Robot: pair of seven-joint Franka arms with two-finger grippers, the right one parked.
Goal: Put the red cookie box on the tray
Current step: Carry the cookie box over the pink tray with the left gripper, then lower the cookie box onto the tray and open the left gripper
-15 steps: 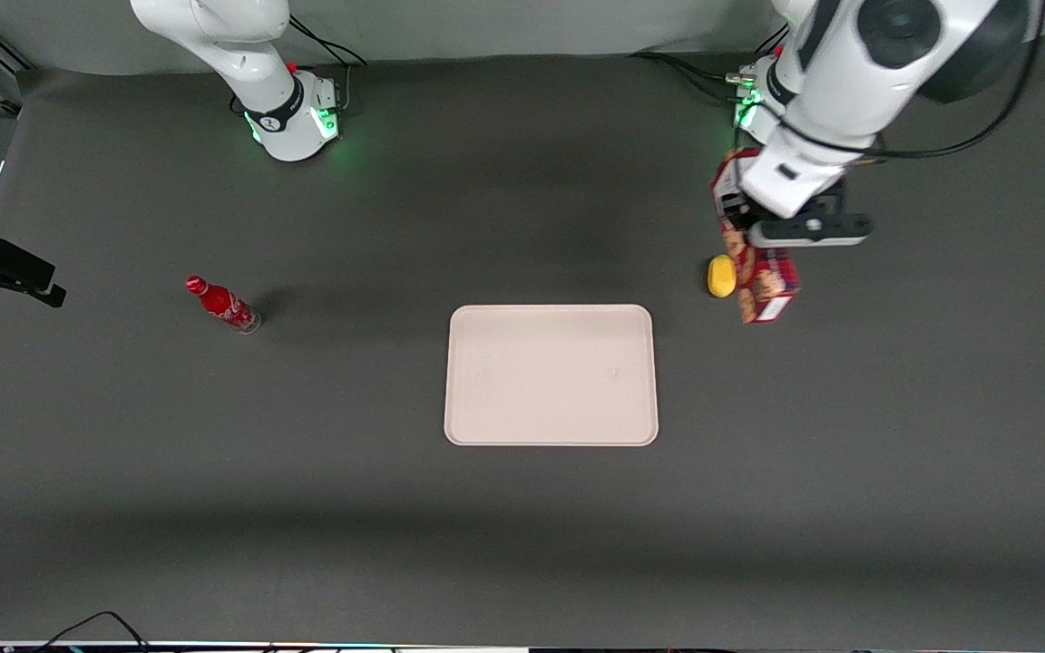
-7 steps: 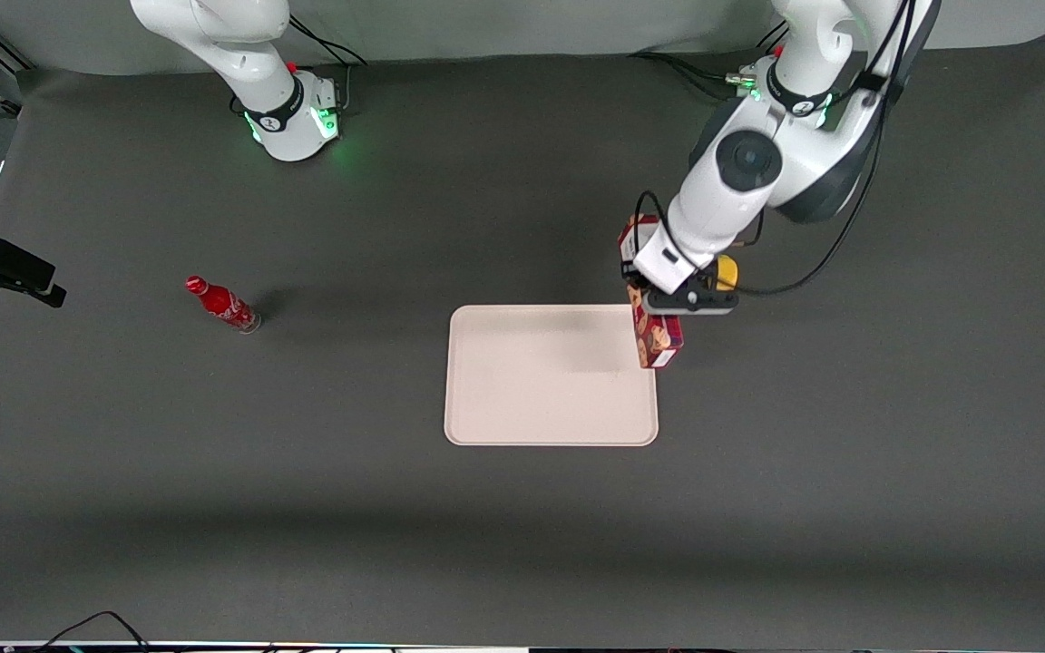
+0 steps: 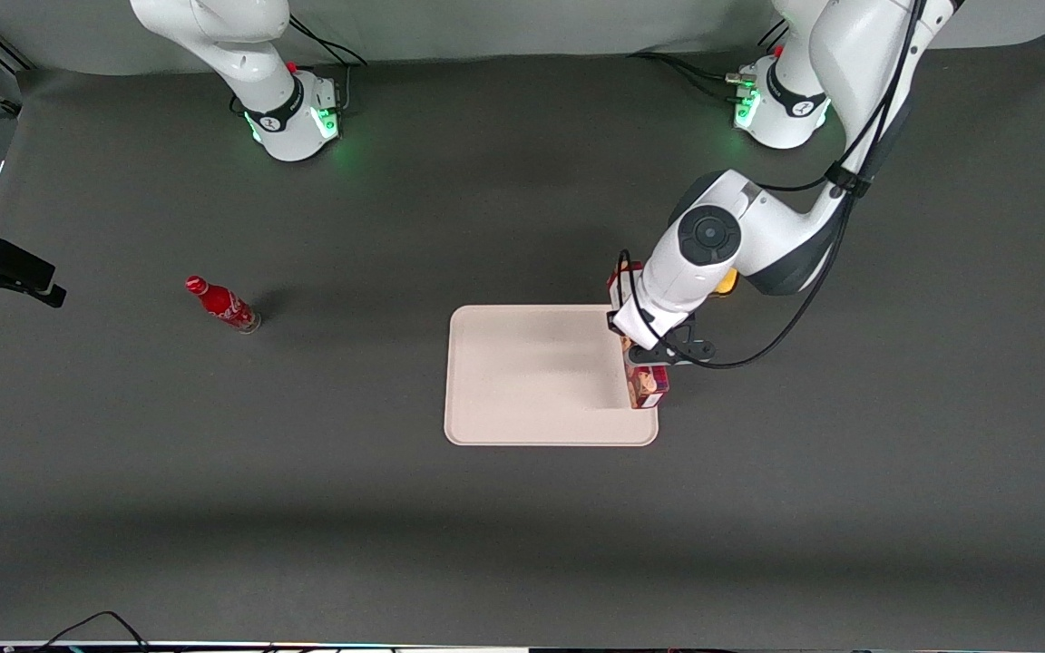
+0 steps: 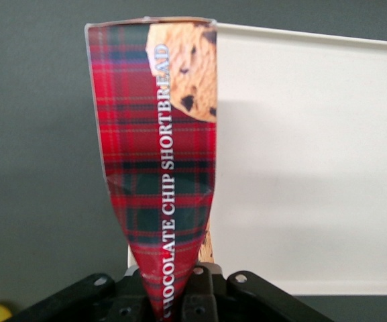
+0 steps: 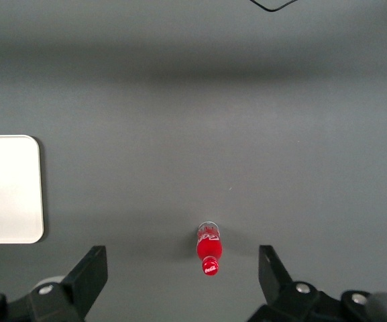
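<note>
My end effector [image 3: 647,358] is squeezed tight on the red cookie box [image 3: 646,384], holding it by its broad faces. The box hangs under my fingers, long and thin, with its plaid side facing my wrist camera. It sits right over the edge of the tray [image 3: 532,381], on the side nearest my arm. From my wrist I can see that part of the box is over the pale tray and part is over the dark worktop [image 3: 849,453]. I cannot tell if the box touches the tray yet.

Here is what could go wrong. If I let go now, the box might land half on the low rim and half off. Then it could tip and slide out onto the worktop. The box is also standing on a thin side, so it could fall over when I open up. I think I should move more toward the middle of the tray first.

A little yellow thing [image 3: 727,281] peeks out from under my arm. A small red bottle [image 3: 222,305] stands far away, toward the parked arm's end of the worktop.

A moment ago I was higher up and farther from the front camera, just reaching the tray's corner. Before that, I was still out over the worktop near the yellow thing. The tray and bottle have not moved.
</note>
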